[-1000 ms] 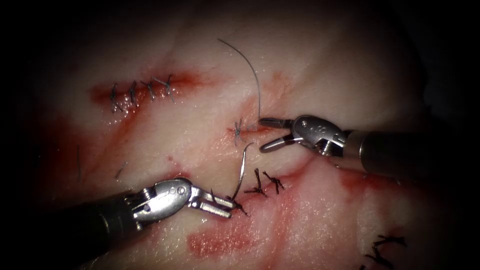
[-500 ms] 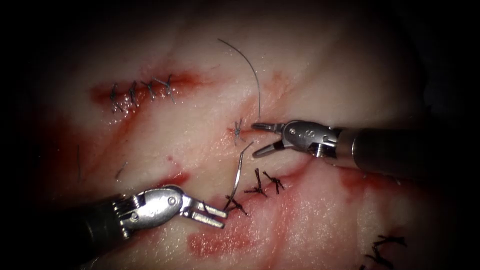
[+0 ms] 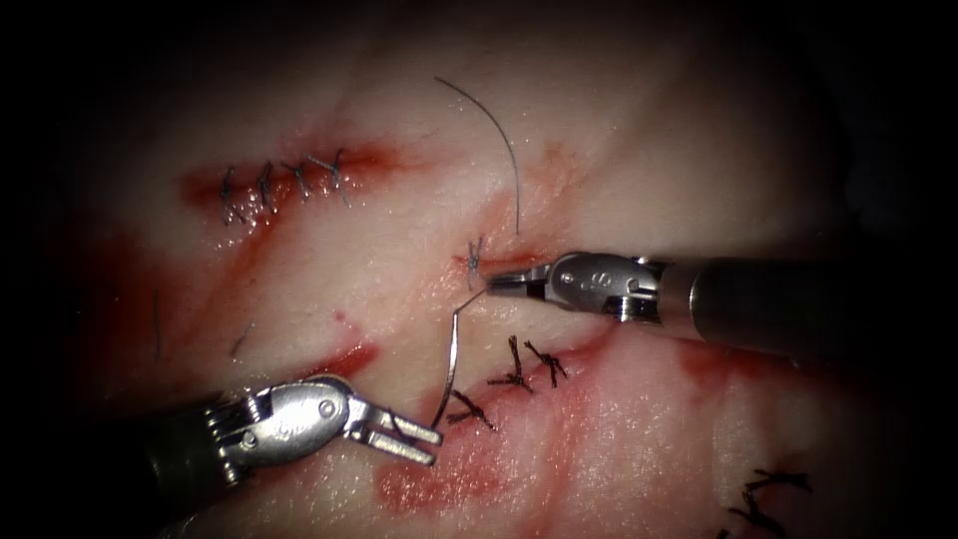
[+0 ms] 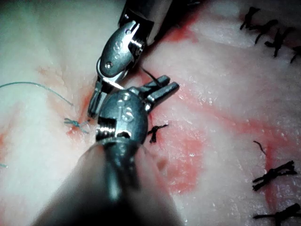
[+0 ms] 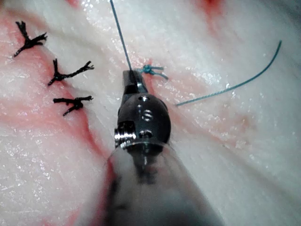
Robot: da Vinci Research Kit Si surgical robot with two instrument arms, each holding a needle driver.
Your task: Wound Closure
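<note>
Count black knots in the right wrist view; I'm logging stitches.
3: first black knot, second black knot and third black knot, on the tissue. More may be hidden. Right tool grips the needle's thread, outside the tissue; left tool holds the needle.

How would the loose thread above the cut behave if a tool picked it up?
Thread is likely light and limp yet slightly springy: it lies on the tissue in a smooth arc. Probably slippery to grip, being so thin. Right tool is shut on the needle's thread; left tool closed on the needle.
</note>
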